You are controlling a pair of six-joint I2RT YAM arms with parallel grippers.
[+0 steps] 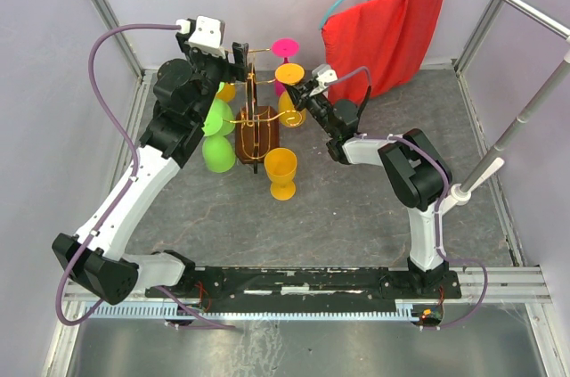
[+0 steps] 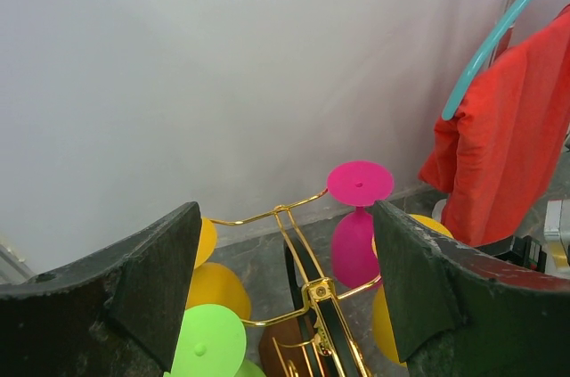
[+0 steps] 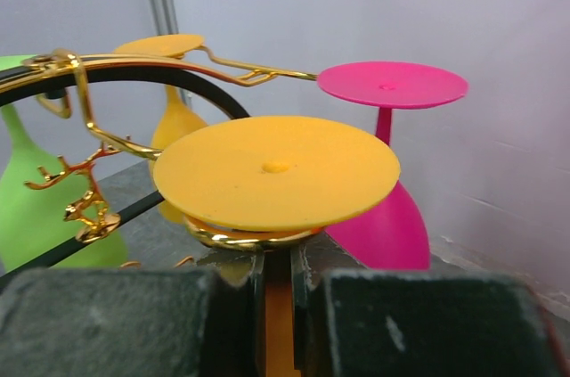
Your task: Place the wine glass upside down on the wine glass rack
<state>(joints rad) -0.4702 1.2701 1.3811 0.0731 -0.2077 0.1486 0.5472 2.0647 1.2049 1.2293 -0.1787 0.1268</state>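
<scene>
The wine glass rack (image 1: 254, 127) is a gold wire stand on a brown wooden base. My right gripper (image 1: 300, 94) is shut on the stem (image 3: 278, 306) of an upside-down orange wine glass (image 1: 289, 73). Its foot (image 3: 276, 168) lies flat just over a gold wire loop (image 3: 240, 240) of the rack, with the stem passing down through it. My left gripper (image 1: 240, 54) hovers open above the rack's top bar (image 2: 307, 283), holding nothing; its fingers (image 2: 151, 288) stand to the left of the bar.
A pink glass (image 1: 285, 45), green glasses (image 1: 216, 115) and another orange glass (image 3: 166, 45) hang upside down on the rack. An orange glass (image 1: 280, 172) stands upright on the table in front of it. A red cloth (image 1: 387, 29) hangs at the back right.
</scene>
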